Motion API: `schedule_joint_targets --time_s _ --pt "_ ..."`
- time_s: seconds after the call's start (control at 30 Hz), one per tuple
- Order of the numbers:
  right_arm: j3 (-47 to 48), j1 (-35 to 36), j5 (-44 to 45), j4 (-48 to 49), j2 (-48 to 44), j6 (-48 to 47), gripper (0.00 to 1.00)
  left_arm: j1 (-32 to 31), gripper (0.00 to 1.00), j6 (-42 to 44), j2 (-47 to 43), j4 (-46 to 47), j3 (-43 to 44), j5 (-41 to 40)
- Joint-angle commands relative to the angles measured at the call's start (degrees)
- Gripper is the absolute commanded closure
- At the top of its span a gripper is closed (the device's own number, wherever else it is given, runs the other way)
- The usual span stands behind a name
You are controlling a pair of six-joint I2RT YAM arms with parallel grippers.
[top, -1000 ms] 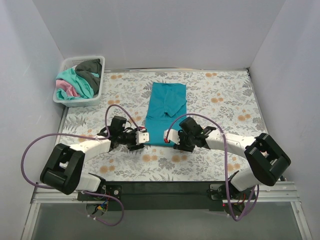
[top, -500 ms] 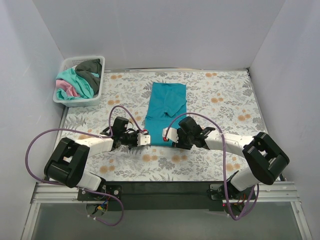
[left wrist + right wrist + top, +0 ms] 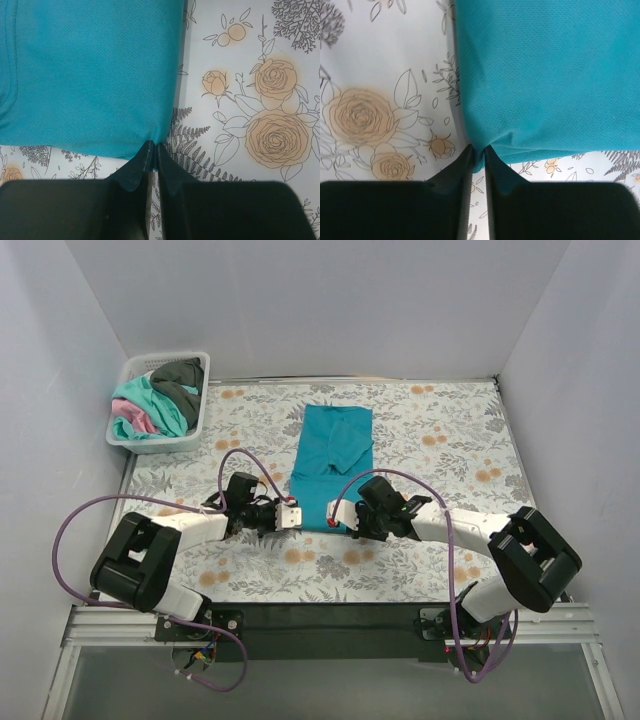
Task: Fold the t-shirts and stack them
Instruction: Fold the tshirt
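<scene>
I see the teal shirt (image 3: pixel 333 455) flat in the middle of the desk (image 3: pixel 450 460). My left claw (image 3: pixel 153 150) is pinched on its near left corner, my right claw (image 3: pixel 479 152) on the near right corner

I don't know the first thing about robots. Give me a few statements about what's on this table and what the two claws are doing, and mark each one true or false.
1. The left gripper and the right gripper each pinch a near corner of the teal shirt. True.
2. The basket stands at the near right corner of the table. False: it stands at the far left corner.
3. The teal shirt lies on the floral table cover. True.
4. The basket is empty. False: it holds a mint-green shirt, a pink shirt and a dark grey shirt.
</scene>
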Motion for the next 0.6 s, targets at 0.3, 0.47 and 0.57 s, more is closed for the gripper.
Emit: schedule_joint_targets --time_s 0.3,0.47,0.57 --pt "2.35 0.45 -3.86 -9.16 -6.77 2.56 0.99 -0.36 1.00 -1.38 -10.67 -13.47 2.76 3.91" --pt "4.55 0.45 -8.41 -17.69 -10.55 3.36 0.99 -0.53 1.00 -2.96 -20.41 -20.84 3.03 5.75" --pt "5.69 0.54 -12.28 -21.82 -12.13 2.39 0.99 -0.62 1.00 -3.58 -24.03 -26.03 4.25 7.07"
